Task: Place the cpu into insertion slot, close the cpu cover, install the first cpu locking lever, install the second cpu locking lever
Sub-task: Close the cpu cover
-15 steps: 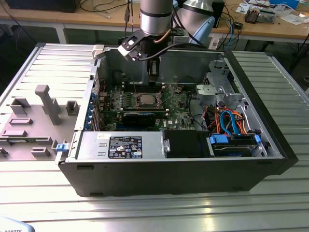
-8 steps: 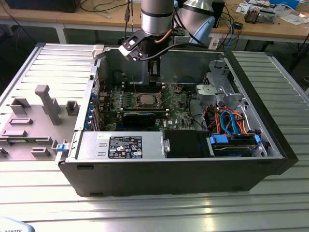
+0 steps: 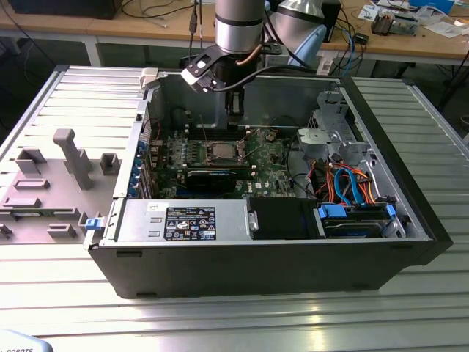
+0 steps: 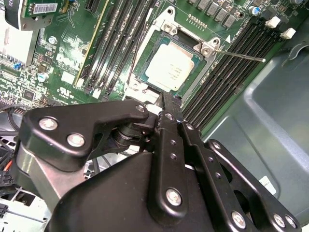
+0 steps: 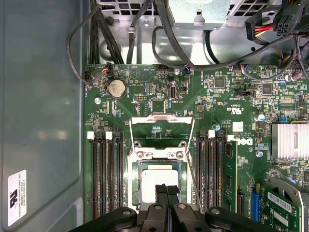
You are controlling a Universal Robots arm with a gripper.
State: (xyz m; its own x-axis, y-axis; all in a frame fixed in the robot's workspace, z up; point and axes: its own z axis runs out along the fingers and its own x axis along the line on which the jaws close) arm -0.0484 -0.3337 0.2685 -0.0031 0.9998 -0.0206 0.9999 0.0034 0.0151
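Ribbed metal table (image 3: 234,323), wooden workbench (image 3: 58,31) behind, tangled cables (image 3: 157,10) on it

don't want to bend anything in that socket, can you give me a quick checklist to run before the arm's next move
1. cpu in the insertion slot: ok, it lies flat and square inside the rim in both wrist views.
2. cpu cover closed: not ok, it is swung open beyond the slot, with the board visible through its window.
3. Locking lever latched: not ok, its thin rod sticks out free beside the slot.
4. gripper empty: ok, it is shut with nothing between the fingers.
5. gripper clear of the cpu: cannot tell, it sits over the chip's near edge.
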